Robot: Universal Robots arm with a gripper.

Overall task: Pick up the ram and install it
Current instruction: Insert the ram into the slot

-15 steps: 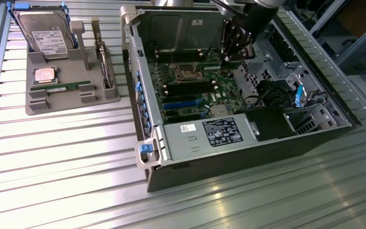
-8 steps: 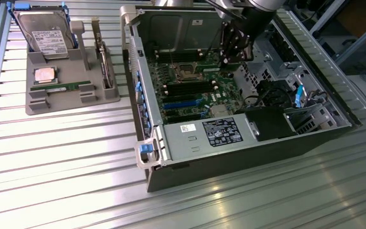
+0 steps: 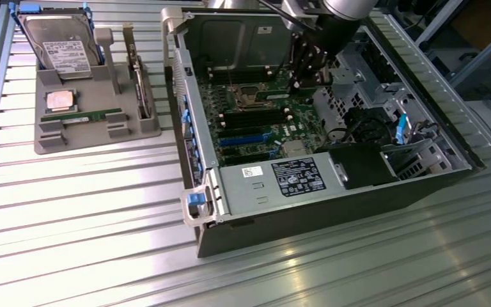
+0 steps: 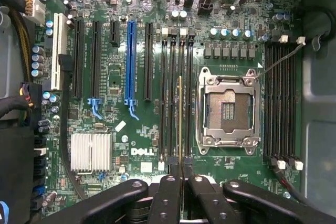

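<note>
- The gripper (image 4: 181, 180) is pinching the ram (image 4: 180, 119) edge-on, with its jaws nearly closed on the top edge.
- In the exterior view it is hanging at two o'clock from the CPU socket (image 3: 249, 98).
- It is looking light, stiff, thin and fragile, so gripping the bare board edges seems safest.

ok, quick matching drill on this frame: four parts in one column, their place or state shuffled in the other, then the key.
Parts:
1. the ram
2. second ram stick
3. hard drive
4. CPU socket

Place or state:
A. lying flat on the gray tray
B. empty, no chip in it, on the motherboard
C. standing on the gray tray, blue rails at its sides
D. clamped edge-on in the gripper, over the motherboard

Pairs: 1-D, 2-A, 3-C, 4-B
</note>
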